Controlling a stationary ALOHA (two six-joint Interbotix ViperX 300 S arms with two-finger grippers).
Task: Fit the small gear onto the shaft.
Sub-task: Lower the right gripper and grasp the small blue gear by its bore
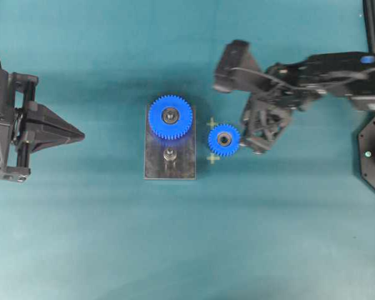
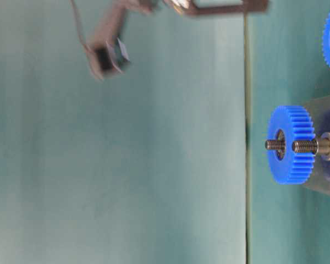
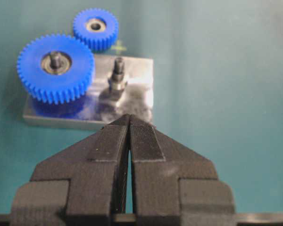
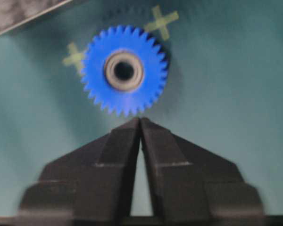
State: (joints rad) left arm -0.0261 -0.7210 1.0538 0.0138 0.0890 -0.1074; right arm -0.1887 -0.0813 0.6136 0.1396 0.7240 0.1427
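1. Since the grey plate point(image 1: 169, 164) carries only the larger gear point(image 1: 170, 117), the shaft point(image 1: 169, 154) stands bare; fitting remains undone.
2. Left gripper point(image 3: 129, 123): jaws pressed together, empty, well apart.
3. Right gripper point(image 4: 140, 123): tips meeting, holding nothing, just beside the small gear point(image 1: 224, 140).
4. Small gear lies flat between two yellow crosses point(image 1: 212, 124), right of the plate.
5. No readable writing.

Just ahead of the right gripper point(image 4: 140, 123): the small gear point(image 4: 124, 70), flat on open table point(image 1: 287, 237). Beyond it, the larger gear point(image 1: 170, 117) crowding the shaft point(image 1: 169, 154).
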